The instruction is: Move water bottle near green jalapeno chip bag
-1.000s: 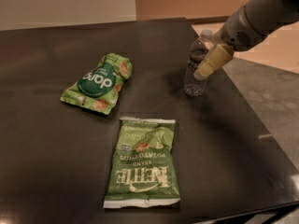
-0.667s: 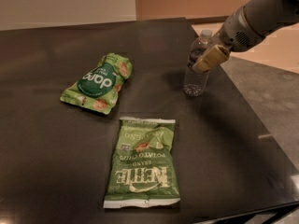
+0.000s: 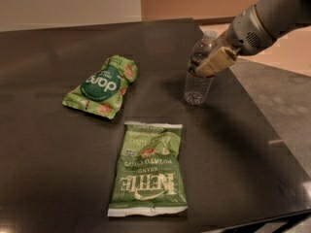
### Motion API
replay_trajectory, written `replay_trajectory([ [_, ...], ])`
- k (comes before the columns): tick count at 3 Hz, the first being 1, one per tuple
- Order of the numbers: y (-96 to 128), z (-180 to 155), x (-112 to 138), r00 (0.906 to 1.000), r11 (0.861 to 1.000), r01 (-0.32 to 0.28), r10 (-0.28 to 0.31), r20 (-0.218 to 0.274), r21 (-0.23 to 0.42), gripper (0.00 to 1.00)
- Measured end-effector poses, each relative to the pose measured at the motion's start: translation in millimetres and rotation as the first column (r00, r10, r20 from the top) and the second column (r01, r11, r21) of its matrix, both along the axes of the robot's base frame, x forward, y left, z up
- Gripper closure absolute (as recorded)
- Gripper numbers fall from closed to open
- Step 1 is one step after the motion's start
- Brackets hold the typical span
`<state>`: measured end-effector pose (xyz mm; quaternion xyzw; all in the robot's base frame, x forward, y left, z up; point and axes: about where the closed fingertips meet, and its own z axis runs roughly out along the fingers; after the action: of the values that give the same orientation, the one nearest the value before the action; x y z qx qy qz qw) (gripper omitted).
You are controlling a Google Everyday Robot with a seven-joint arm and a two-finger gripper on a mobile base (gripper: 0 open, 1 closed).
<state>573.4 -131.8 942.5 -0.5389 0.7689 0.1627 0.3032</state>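
Observation:
The water bottle [image 3: 197, 89], clear with a white cap, stands upright on the dark table [image 3: 48, 169] at the right, behind and to the right of the green jalapeno chip bag [image 3: 148, 171]. That bag lies flat near the front edge, its lettering upside down. My gripper [image 3: 206, 66] reaches in from the upper right and sits against the bottle's upper body, covering part of it. A clear stretch of table separates the bottle from the bag.
A smaller green "dang" pouch [image 3: 103, 85] lies to the left of the bottle. The table's right edge [image 3: 272, 130] runs close to the bottle, with grey floor beyond it. The arm [image 3: 272, 18] comes in from the upper right.
The gripper has shifted slightly left and closer against the bottle. The bottle has shifted slightly left and toward the front; both bags stay where they were.

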Motion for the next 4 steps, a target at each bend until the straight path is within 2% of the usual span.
replay_trajectory([
  [1,14,2,-27,0.9977,0.998,-0.056,0.057,-0.037,0.025,1.00],
  [3,28,-12,-66,0.9860,0.992,-0.126,0.128,-0.107,0.022,1.00],
  [4,35,-18,-81,0.9855,0.990,-0.143,0.142,-0.093,-0.004,0.82],
])
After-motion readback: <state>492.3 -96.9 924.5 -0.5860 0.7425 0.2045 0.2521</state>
